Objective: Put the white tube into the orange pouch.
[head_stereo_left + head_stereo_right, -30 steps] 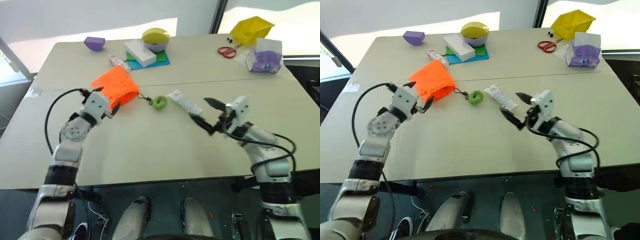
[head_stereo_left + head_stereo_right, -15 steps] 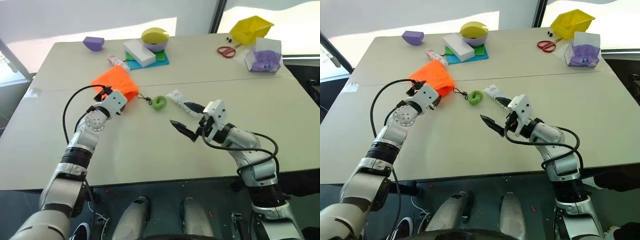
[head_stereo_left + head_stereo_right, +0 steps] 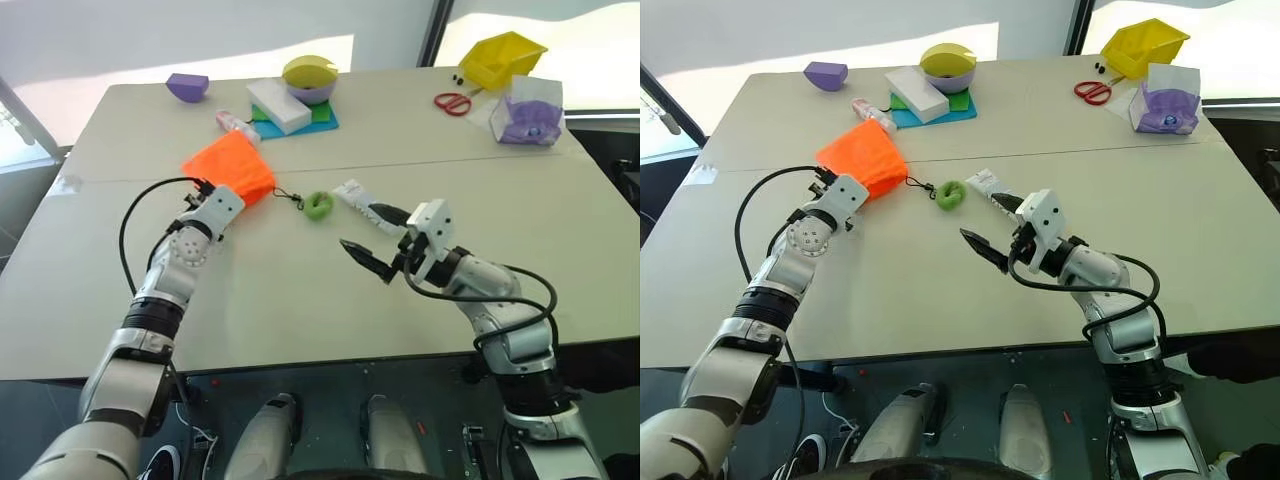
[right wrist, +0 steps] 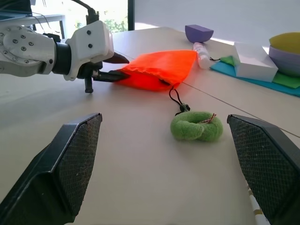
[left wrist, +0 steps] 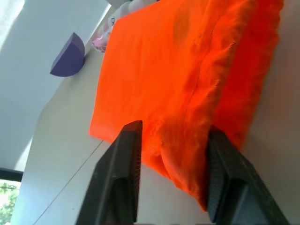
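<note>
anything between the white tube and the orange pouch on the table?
Only the green ring on the pouch's black cord. It lies on the table between the white tube and the orange pouch. It is low and small, so a lifted tube should pass over it.

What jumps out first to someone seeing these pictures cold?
The orange pouch on the table's left half, its near edge between the left claw's fingers. Next, the green ring on its cord at mid-table, the white tube just right of it, and the right claw spread wide beside the tube.
</note>
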Robot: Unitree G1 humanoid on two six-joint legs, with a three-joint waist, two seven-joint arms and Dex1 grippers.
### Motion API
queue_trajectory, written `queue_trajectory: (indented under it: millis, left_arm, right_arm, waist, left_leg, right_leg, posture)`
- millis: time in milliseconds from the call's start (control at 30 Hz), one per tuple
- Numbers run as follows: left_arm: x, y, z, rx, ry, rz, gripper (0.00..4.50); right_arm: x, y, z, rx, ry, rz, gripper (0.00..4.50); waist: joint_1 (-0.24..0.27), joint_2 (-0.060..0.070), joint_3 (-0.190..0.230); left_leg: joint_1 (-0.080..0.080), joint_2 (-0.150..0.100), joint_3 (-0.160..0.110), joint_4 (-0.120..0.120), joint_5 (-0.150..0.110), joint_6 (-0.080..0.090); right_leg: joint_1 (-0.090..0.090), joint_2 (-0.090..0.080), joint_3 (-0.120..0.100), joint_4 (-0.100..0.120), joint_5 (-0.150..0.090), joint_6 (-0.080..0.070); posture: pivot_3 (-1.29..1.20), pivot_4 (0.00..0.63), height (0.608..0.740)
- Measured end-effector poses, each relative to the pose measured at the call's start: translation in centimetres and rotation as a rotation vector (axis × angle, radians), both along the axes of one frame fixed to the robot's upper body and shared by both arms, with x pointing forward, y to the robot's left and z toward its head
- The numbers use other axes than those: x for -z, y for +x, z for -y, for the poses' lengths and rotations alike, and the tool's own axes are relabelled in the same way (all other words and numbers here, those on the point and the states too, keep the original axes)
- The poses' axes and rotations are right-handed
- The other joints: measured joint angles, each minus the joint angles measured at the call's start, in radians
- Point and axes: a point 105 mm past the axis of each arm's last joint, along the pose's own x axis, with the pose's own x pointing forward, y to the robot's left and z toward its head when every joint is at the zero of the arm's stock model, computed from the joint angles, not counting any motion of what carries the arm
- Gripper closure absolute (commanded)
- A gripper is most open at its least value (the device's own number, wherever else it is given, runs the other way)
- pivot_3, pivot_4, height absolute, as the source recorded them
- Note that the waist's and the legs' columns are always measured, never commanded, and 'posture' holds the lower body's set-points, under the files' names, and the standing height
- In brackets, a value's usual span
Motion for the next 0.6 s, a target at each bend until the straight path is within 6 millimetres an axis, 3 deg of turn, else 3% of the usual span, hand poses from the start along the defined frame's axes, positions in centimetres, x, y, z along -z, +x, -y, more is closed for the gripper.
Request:
queue_trajectory:
  millis: [33,300,600]
  left_arm:
    - [-0.3,0.0,-0.1,0.0,0.0,0.009,4.45]
    - [-0.2,-0.9,0.4,0.047,0.003,-0.005,4.45]
    - [0.3,-3.9,1.4,0.146,0.029,-0.077,4.45]
  right_arm:
    - [0.0,0.0,0.0,0.0,-0.001,0.0,0.0]
    - [0.0,0.0,0.0,0.004,-0.005,0.005,0.0]
    - [-0.1,0.1,0.0,0.008,-0.012,0.022,0.0]
  waist:
    - [0.0,0.0,0.0]
    - [-0.001,0.0,0.0]
    - [0.0,0.0,0.0]
  left_leg:
    - [0.0,0.0,0.0,0.0,0.0,0.0]
    - [0.0,0.0,0.0,0.0,0.0,0.0]
    - [0.0,0.0,0.0,0.0,0.0,0.0]
  right_leg:
    - [0.0,0.0,0.0,0.0,0.0,0.0]
    - [0.0,0.0,0.0,0.0,0.0,0.0]
    - [0.0,0.0,0.0,0.0,0.001,-0.001]
  posture:
    - [0.0,0.15,0.74]
    - [0.0,0.15,0.74]
    - [0.0,0.15,0.74]
